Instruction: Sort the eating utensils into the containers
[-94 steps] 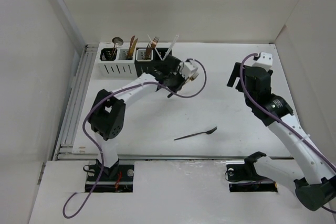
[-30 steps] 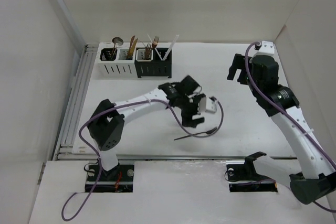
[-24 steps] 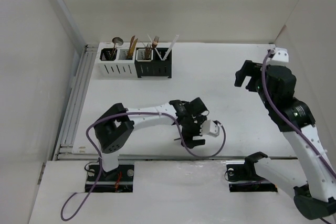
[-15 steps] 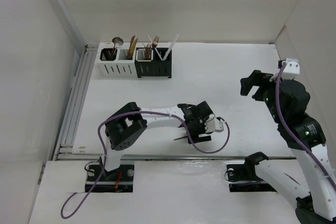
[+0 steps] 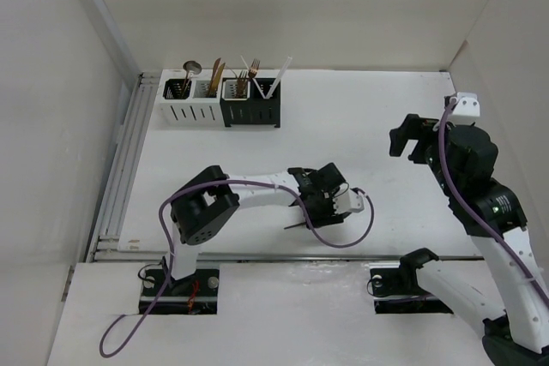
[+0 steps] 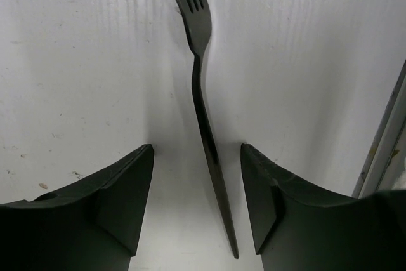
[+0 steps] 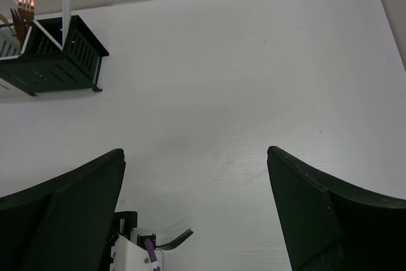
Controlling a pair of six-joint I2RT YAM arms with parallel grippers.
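Since the earliest frame, the left arm has travelled from the caddy row down to the front part of the table (image 5: 369, 109), and the right arm has swung outward toward the right wall.

At rear left, four slotted caddies (image 5: 220, 102) stand joined in a row: two white on the left, two black on the right. Sorted utensils stand upright in them: a silver spoon (image 5: 192, 66), copper pieces (image 5: 216, 69), a copper fork (image 5: 255, 64) and a white stick (image 5: 282, 69).

One dark fork (image 6: 202, 118) lies flat on the table near the front edge. It is slim and matt black, with a slight bend below the tines. Its tines point away from the wrist camera.

The left arm is folded low, its forearm reaching to the right. The left gripper (image 6: 196, 152) is lowered over the fork handle. Its fingers (image 6: 127, 188) stand apart, one on each side of the handle, with a gap showing on both sides.

A purple cable (image 5: 347, 242) loops beside this gripper.

The right arm stands raised at the right. The right gripper (image 7: 195, 152) is spread wide, holds nothing and hangs well above the table.
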